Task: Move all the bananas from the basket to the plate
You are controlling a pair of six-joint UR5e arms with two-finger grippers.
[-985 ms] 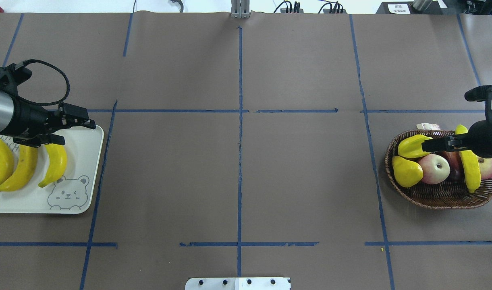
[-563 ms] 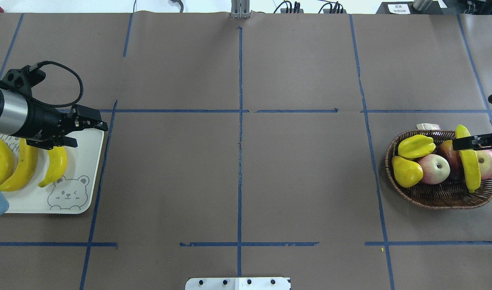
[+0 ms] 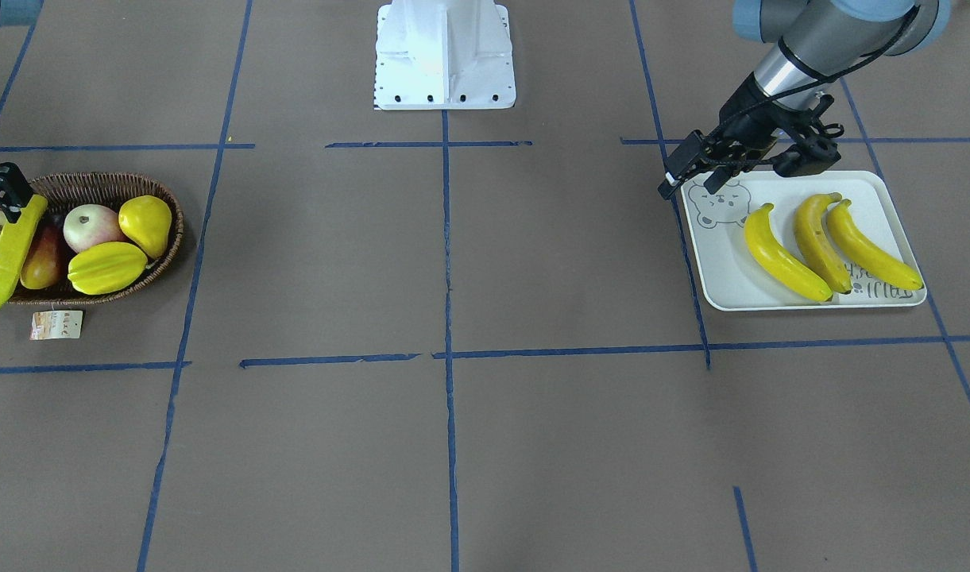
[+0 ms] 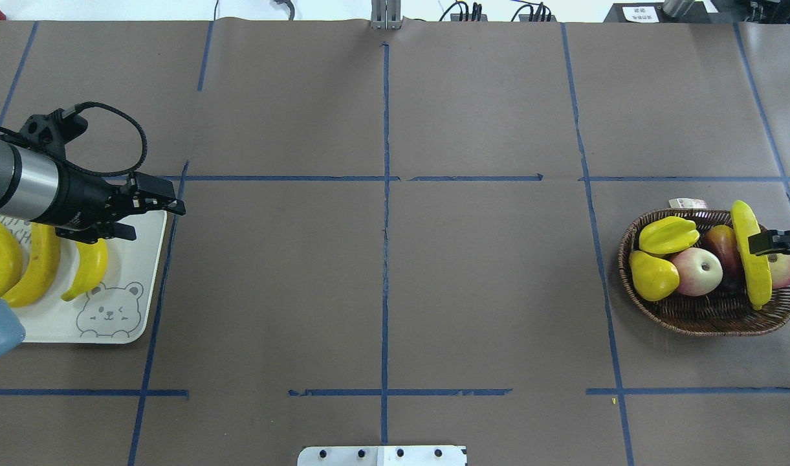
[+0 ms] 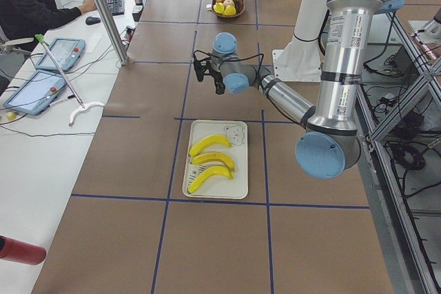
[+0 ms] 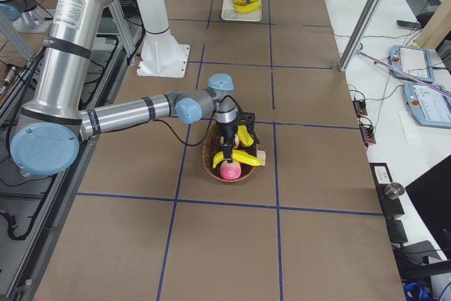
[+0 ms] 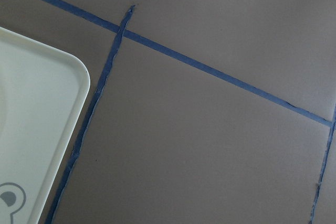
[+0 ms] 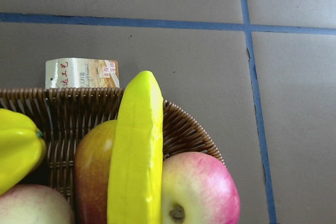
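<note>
The right gripper (image 4: 757, 244) neared the last banana (image 4: 758, 285), just under it in the basket (image 4: 692, 318). Next it should grip it. The left gripper (image 4: 156, 221) hung open over the plate (image 4: 136, 291), three bananas (image 4: 37, 265) beside.

Left gripper (image 4: 160, 221): black, with two flat, straight fingers.
Wrist block (image 4: 87, 206): black and chunky, right behind that gripper, with tiny white letters too small to read.
Cable (image 4: 134, 139): black and ribbed, a round loop beside the wrist, plugged into a black holder (image 4: 45, 129).
Left arm tube (image 4: 26, 188): shiny silver and round, further back from the gripper.
Joint caps (image 5: 322, 155): light blue and round, far back from the gripper.
Right gripper (image 4: 760, 243): black.
Right arm tube (image 6: 120, 116): silver with black rings, behind blue joints.
Base (image 3: 445, 56): white, farthest from both grippers, with a row of small dark screws.
</note>
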